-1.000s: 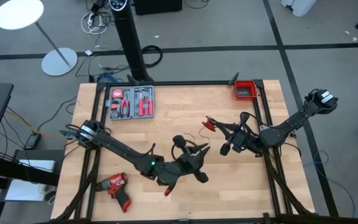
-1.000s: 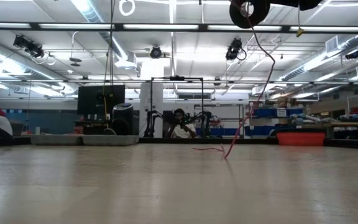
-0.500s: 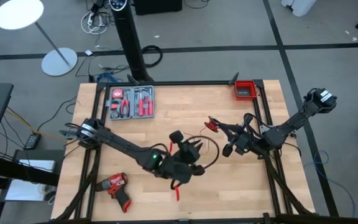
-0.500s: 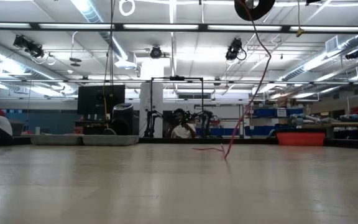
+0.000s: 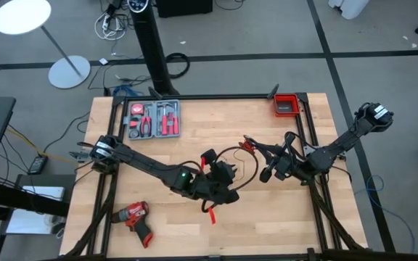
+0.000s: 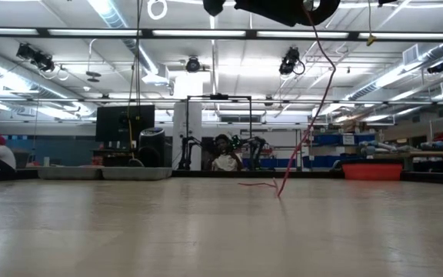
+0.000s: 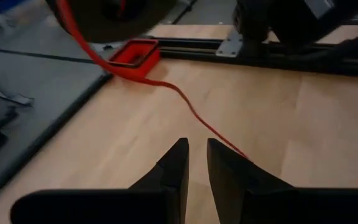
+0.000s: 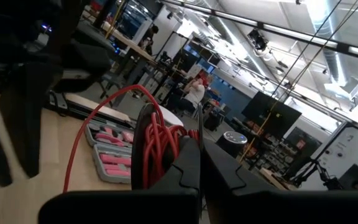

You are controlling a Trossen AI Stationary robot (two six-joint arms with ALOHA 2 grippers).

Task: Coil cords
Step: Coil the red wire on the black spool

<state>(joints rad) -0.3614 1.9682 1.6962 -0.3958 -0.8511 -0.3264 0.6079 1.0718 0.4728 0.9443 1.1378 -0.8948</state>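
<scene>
Red wire (image 8: 157, 144) partly coiled, bundle pinched in closed right gripper (image 8: 199, 163); loose tail (image 7: 185, 106) trails across table (image 5: 267, 225); left gripper (image 7: 197, 163) narrow, holding nothing; black cable (image 5: 244, 168) uncoiled

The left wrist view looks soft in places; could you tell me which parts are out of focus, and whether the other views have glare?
Left wrist view: the red wire and red bin are blurred; the left gripper is sharper. Low view: ceiling strip lights glare, arms silhouetted. Right wrist view: bright ceiling, dark foreground around the right gripper.
</scene>
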